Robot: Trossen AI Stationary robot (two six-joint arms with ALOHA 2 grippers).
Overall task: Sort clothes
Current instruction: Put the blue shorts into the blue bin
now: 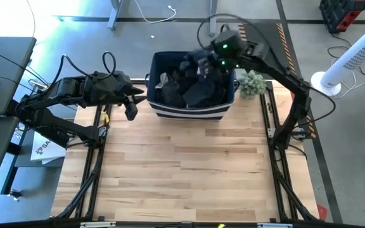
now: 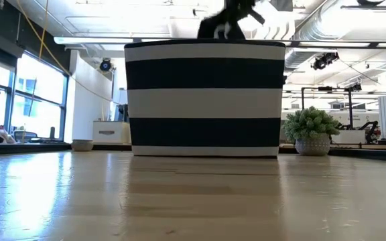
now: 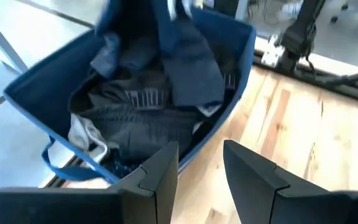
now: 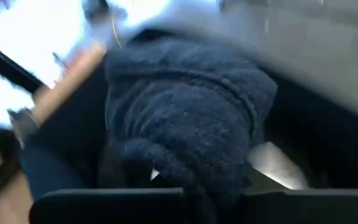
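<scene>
A pale wooden table (image 1: 182, 177) fills the workspace, a bright open room with windows behind it. At its far edge stands the bin (image 1: 192, 114), navy and white striped outside, blue inside. The clothes (image 1: 192, 88) lie heaped inside the bin, mostly black garments with a white piece at one side. Just beside the bin sits a small potted plant (image 1: 252, 82). Above the bin, the right gripper (image 4: 185, 186) is clamped on a dark fleecy garment (image 4: 191, 118) lifted from the heap. The left gripper (image 3: 201, 165) hangs beside the bin, fingers parted and empty.
</scene>
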